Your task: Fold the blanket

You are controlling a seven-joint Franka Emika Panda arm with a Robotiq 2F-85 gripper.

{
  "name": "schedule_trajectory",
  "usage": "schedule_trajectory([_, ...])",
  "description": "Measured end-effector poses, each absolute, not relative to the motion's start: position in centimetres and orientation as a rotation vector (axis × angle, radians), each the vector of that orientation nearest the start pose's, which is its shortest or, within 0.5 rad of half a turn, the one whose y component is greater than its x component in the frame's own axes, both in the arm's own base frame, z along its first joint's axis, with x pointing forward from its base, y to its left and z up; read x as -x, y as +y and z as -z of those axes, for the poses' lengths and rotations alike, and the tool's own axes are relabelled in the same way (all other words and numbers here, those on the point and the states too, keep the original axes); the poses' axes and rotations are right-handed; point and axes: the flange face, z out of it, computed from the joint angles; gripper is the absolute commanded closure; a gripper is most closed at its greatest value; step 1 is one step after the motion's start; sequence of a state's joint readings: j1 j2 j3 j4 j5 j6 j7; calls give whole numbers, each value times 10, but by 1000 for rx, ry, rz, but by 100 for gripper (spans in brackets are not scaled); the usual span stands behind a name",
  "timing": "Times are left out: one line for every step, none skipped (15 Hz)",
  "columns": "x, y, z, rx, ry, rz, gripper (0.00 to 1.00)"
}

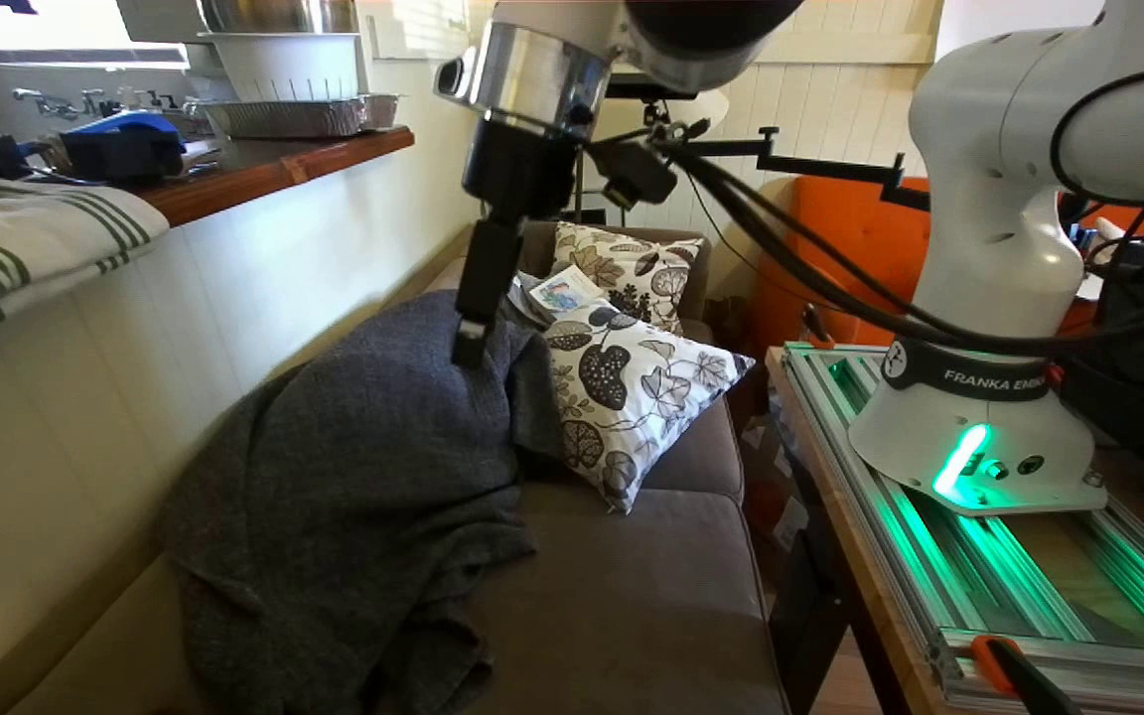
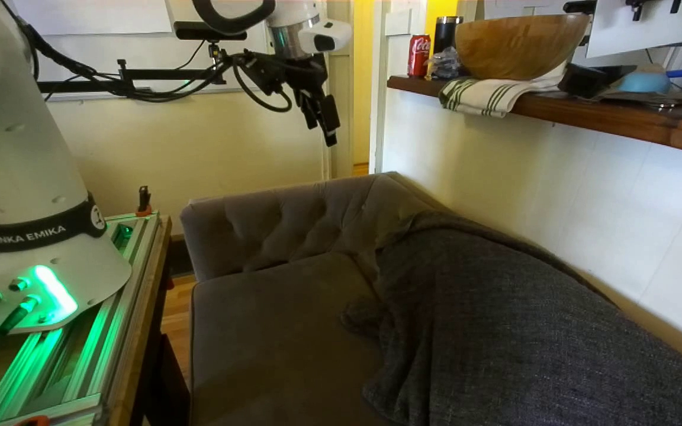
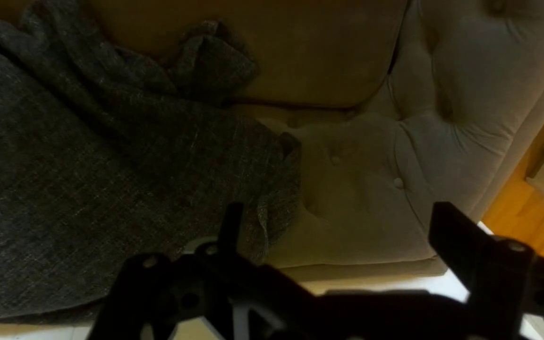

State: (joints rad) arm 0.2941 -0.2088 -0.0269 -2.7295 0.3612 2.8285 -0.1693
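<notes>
The blanket (image 2: 512,319) is up close at 4 o'clock in an exterior view, rumpled over the couch (image 2: 270,343); I'd pinch its far edge, not a random wrinkle, and lift high before carrying it over so it doesn't drag. Farther back at 12 o'clock, the pincer (image 2: 322,134) hangs with jaws spread wide, nothing in them, touching nothing afaict.
</notes>
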Motion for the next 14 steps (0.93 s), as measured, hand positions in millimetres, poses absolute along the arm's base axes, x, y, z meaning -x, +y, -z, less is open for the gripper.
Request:
schedule_trajectory([-418,100,-306,2926,-147,449,0])
schedule_trajectory([-427,107,-295,2932,-145,464,0])
schedule_trajectory([-438,113,-285,2939,-150,480,0])
schedule_trajectory([-450,118,-275,2947,-150,490,0])
schedule_trajectory([-462,122,-262,2956,-133,470,0])
schedule_trajectory([-472,124,-250,2964,-121,448,0])
schedule_trajectory([-480,126,-240,2971,-115,433,0])
schedule_trajectory([-485,127,-233,2975,-112,423,0])
schedule_trajectory([-488,128,-231,2976,-111,420,0])
schedule_trajectory([-490,129,-231,2976,-110,422,0])
schedule_trajectory([-490,129,-232,2974,-109,425,0])
schedule_trajectory([-490,129,-232,2974,-109,426,0])
schedule_trajectory([-490,129,-232,2974,-109,426,0])
schedule_trajectory([-490,130,-232,2975,-118,425,0])
